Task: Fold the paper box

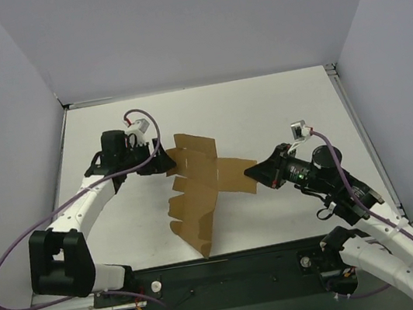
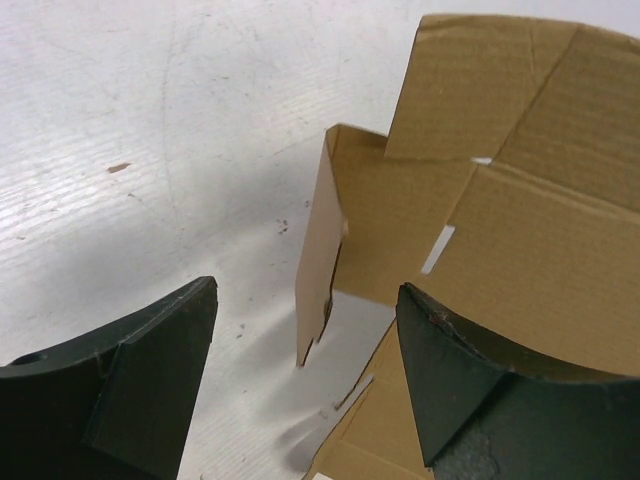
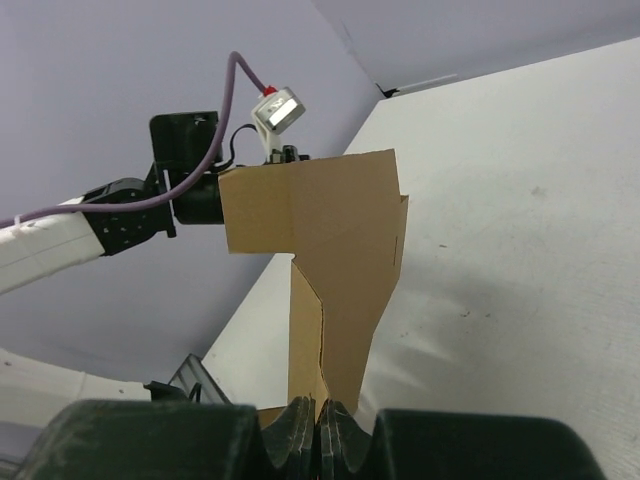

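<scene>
The paper box (image 1: 202,185) is a brown die-cut cardboard sheet, partly bent up, in the middle of the white table. My right gripper (image 1: 255,172) is shut on its right flap; in the right wrist view the jaws (image 3: 322,420) pinch the bottom edge of the cardboard (image 3: 345,230), which rises away from them. My left gripper (image 1: 162,163) is at the sheet's far left corner. In the left wrist view it (image 2: 306,290) stands open, with an upright flap (image 2: 318,250) in the gap between the fingers (image 2: 150,390), touching neither. The rest of the sheet (image 2: 530,210) lies to the right.
Pale walls enclose the white table (image 1: 278,112) at left, back and right. A black rail (image 1: 232,265) runs along the near edge between the arm bases. A purple cable (image 1: 18,255) loops off the left arm.
</scene>
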Action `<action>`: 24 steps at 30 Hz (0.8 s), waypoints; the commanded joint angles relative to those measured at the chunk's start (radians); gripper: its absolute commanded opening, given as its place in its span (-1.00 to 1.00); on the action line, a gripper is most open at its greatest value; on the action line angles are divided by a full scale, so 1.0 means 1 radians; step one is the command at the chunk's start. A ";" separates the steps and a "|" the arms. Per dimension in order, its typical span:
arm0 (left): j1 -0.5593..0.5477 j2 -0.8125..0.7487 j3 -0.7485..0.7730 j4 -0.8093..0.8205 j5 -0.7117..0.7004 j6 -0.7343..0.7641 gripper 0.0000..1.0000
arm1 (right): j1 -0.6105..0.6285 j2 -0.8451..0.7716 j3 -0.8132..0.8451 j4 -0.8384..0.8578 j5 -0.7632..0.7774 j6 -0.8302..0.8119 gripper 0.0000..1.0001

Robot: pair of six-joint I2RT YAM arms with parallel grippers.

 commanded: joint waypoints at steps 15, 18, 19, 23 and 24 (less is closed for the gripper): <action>-0.015 -0.072 0.005 0.113 0.131 -0.020 -1.00 | 0.001 -0.046 0.064 -0.109 0.143 -0.060 -0.95; -0.040 -0.121 0.005 0.096 0.082 0.024 -1.00 | 0.001 -0.053 0.069 -0.209 0.264 -0.062 -0.71; -0.052 -0.133 0.002 0.091 0.060 0.050 -1.00 | 0.001 -0.053 0.072 -0.230 0.298 -0.053 -0.58; -0.116 -0.188 -0.006 0.067 -0.076 0.111 -1.00 | 0.001 -0.047 0.104 -0.338 0.438 -0.008 0.20; -0.145 -0.204 -0.003 0.050 -0.119 0.127 -1.00 | 0.003 -0.047 0.112 -0.376 0.479 -0.008 0.31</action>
